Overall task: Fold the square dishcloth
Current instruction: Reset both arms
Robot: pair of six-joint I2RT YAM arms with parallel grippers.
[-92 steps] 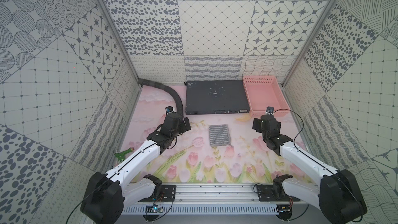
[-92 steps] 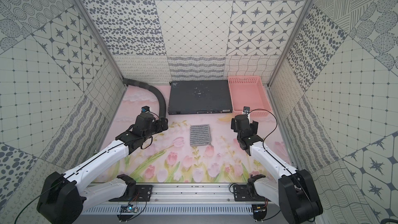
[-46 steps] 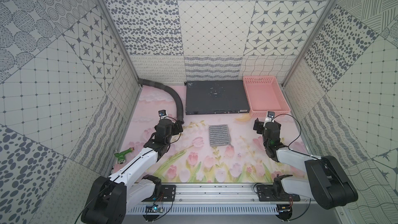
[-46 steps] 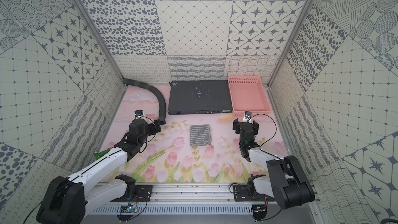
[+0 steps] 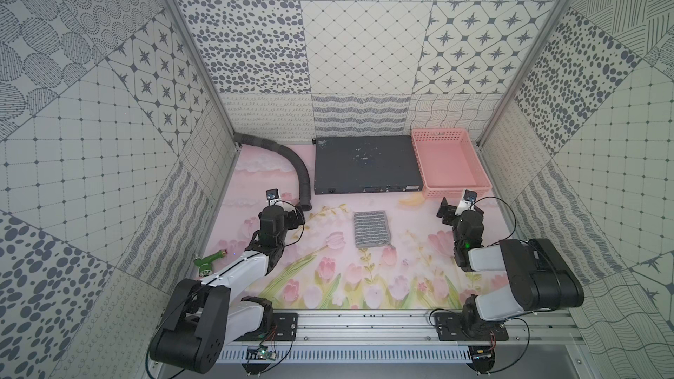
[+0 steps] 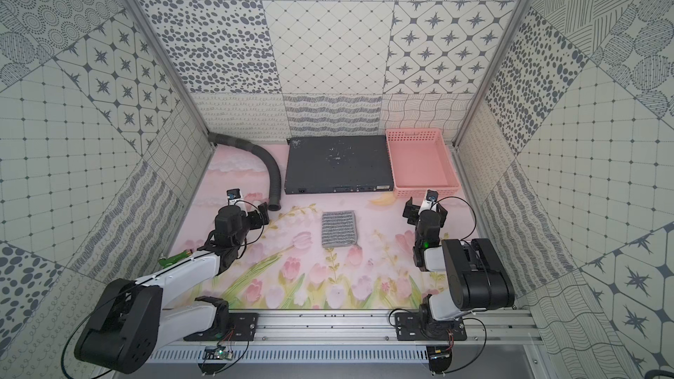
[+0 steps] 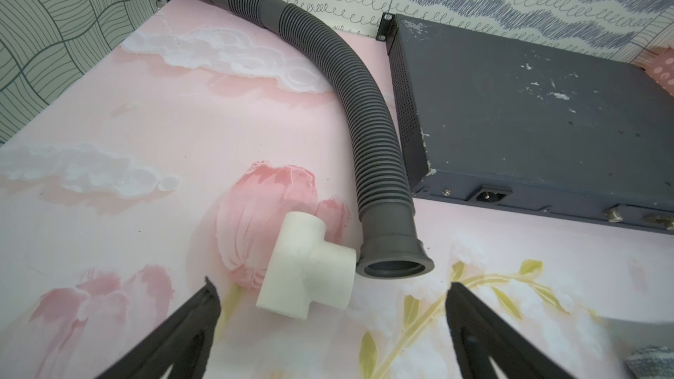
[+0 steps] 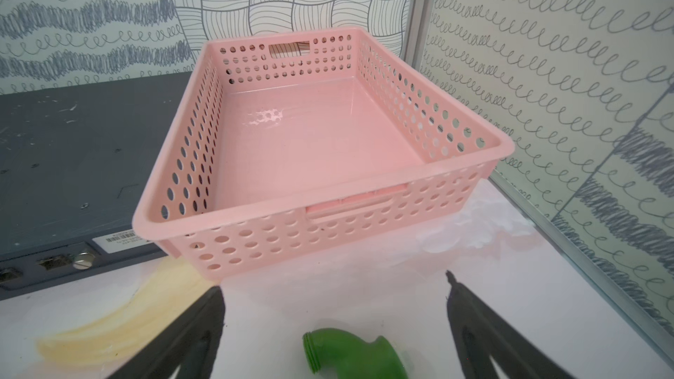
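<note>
The left gripper point(image 7: 330, 286) and right gripper point(image 8: 333, 286) gape wide, holding nothing; between them the square dishcloth point(image 5: 371, 229) lies flat on the tulip mat point(image 5: 328, 286) (touching neither), dark box point(image 5: 366, 164) and pink basket point(image 5: 456, 189) behind

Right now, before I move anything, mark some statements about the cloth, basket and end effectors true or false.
The square dishcloth lies on the table, touched by neither end effector. True.
The dishcloth is inside the pink basket. False: it lies outside, in front of the dark box.
The left end effector and right end effector are open. True.
The grey hose lies right of the dark box. False: it lies left of it.
</note>
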